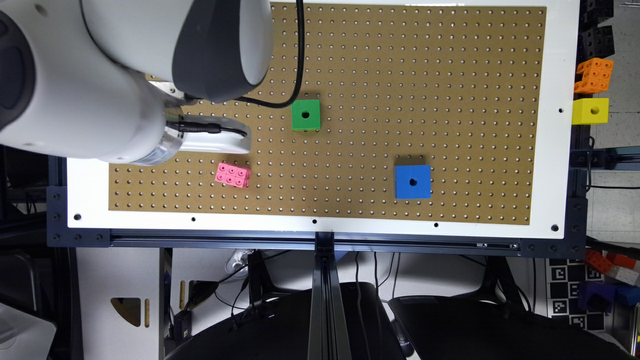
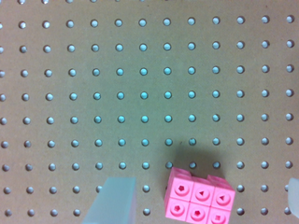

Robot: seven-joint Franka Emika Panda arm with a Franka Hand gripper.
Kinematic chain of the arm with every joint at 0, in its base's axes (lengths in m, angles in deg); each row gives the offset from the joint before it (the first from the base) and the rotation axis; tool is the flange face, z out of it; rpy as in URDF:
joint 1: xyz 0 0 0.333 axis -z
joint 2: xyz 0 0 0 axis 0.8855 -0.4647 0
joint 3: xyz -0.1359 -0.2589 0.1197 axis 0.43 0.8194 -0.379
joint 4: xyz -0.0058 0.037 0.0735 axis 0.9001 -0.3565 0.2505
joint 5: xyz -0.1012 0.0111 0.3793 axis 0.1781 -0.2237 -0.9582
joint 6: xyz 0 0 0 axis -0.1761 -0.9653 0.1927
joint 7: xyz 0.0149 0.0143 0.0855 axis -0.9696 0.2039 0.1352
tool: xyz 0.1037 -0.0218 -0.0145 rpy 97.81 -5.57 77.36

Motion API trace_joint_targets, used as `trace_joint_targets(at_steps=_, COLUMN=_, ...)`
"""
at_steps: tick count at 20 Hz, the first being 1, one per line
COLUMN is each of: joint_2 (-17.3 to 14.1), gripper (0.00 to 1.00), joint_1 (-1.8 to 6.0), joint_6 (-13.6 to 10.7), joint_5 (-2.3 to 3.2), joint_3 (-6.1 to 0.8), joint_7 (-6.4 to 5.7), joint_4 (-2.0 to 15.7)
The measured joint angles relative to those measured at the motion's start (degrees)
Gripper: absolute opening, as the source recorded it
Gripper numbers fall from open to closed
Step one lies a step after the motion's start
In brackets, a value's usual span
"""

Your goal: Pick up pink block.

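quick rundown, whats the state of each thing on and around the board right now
pink block: flat on the pegboard, not held
tool: open, fingers well above the pink block, not touching it
green cube: on the board, hole up
blue cube: on the board, hole up
yellow cube: off the board's edge
orange block: off the board's edge

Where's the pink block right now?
The pink block lies on the pegboard toward the exterior view's left, just below the tool, left of the blue cube.
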Motion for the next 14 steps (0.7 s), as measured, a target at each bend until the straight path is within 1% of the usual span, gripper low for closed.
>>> trace_joint_targets(at_steps=5, joint_2=-1.6, gripper=1.0, joint_1=-0.12, joint_6=0.2, joint_5=0.0, joint_3=-0.76, joint_7=-0.12, joint_4=1.18)
trace_joint_targets(at_steps=6, joint_2=-2.5, gripper=1.0, joint_1=-0.12, joint_6=0.9, joint_5=0.0, joint_3=-0.84, joint_7=-0.12, joint_4=1.25)
trace_joint_targets(at_steps=8, joint_2=-3.8, gripper=1.0, joint_1=-0.12, joint_6=2.0, joint_5=0.0, joint_3=-0.89, joint_7=-0.12, joint_4=1.46)
trace_joint_targets(at_steps=11, joint_2=-5.0, gripper=1.0, joint_1=-0.12, joint_6=2.4, joint_5=0.0, joint_3=-0.92, joint_7=-0.12, joint_4=2.17)
trace_joint_targets(at_steps=13, joint_2=-5.8, gripper=1.0, joint_1=-0.12, joint_6=2.8, joint_5=0.0, joint_3=-0.94, joint_7=-0.12, joint_4=2.24)
trace_joint_targets(at_steps=14, joint_2=-6.5, gripper=1.0, joint_1=-0.12, joint_6=3.4, joint_5=0.0, joint_3=-0.94, joint_7=-0.12, joint_4=2.25)
